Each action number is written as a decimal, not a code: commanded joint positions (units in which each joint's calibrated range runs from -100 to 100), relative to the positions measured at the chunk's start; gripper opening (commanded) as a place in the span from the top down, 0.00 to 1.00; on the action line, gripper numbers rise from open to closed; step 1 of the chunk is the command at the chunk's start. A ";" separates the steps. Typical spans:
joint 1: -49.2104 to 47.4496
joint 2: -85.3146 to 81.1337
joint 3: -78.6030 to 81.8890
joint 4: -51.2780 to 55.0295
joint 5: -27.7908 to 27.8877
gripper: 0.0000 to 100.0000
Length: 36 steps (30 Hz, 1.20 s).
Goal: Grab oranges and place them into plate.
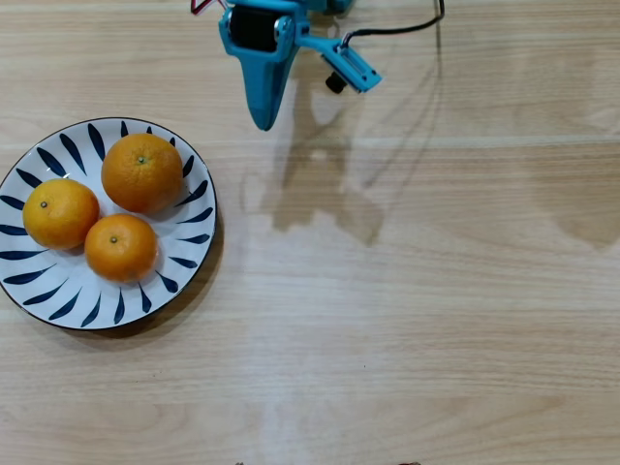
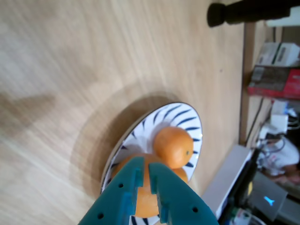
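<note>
Nearest the wrist camera, the teal gripper (image 2: pixel 146 169) fills the bottom of the wrist view, its two fingers drawn almost together with only a thin slit between them and nothing held in that slit. Just past the fingertips lies the plate (image 2: pixel 187 115), white with dark blue leaf strokes around its rim, resting on the pale wooden table (image 2: pixel 70 70). One orange (image 2: pixel 174 146) shows plainly inside it; a second orange (image 2: pixel 140 197) sits closer to the camera and is partly covered by the fingers, and a sliver of a third peeks out beneath the first. Beyond the plate, at the table's far edge, a clutter of boxes and cables is blurred and hard to read.

The overhead view shows the plate (image 1: pixel 194 208) at the left of the table (image 1: pixel 407 320) with all three oranges in it, packed close and touching: the largest orange (image 1: pixel 141 172) toward the upper middle, a more yellowish orange (image 1: pixel 60 213) at the left, and a smaller orange (image 1: pixel 120 247) below them. No fruit lies on the bare wood. The gripper (image 1: pixel 263 118) is at the top edge of this view, well apart from the plate, its tip pointing down the picture, a black cable (image 1: pixel 407 27) trailing off to the right.
</note>
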 commanded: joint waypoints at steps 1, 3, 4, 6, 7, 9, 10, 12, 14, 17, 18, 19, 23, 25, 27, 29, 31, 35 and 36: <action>-4.16 -16.13 10.25 -1.25 1.03 0.98; -6.18 -24.42 16.68 -1.25 1.66 0.98; -6.98 -28.56 19.94 -1.25 1.97 0.98; -8.19 -36.51 26.46 -1.33 2.28 0.98; -8.68 -40.23 29.54 -1.25 2.28 0.98; -9.48 -47.24 35.70 -1.25 2.28 0.98; -9.81 -50.54 38.77 -1.16 2.28 0.98; -10.45 -56.71 44.48 -0.73 2.28 0.98; -10.53 -58.15 48.82 -0.65 2.28 0.98; -11.18 -57.22 54.26 -0.65 2.39 0.98; -11.26 -57.47 54.89 -0.22 2.81 0.98; -11.26 -57.55 54.89 1.59 4.06 0.98; -11.10 -57.64 54.80 7.00 7.15 0.98; -10.77 -57.64 54.80 9.93 7.20 0.98; -10.69 -57.64 54.80 10.61 7.20 0.98; -11.01 -57.72 54.53 10.96 7.20 0.98; -11.26 -57.72 54.44 10.61 6.83 0.98; -11.26 -57.72 54.71 10.44 6.94 0.98; -11.42 -57.64 54.71 10.44 6.99 0.98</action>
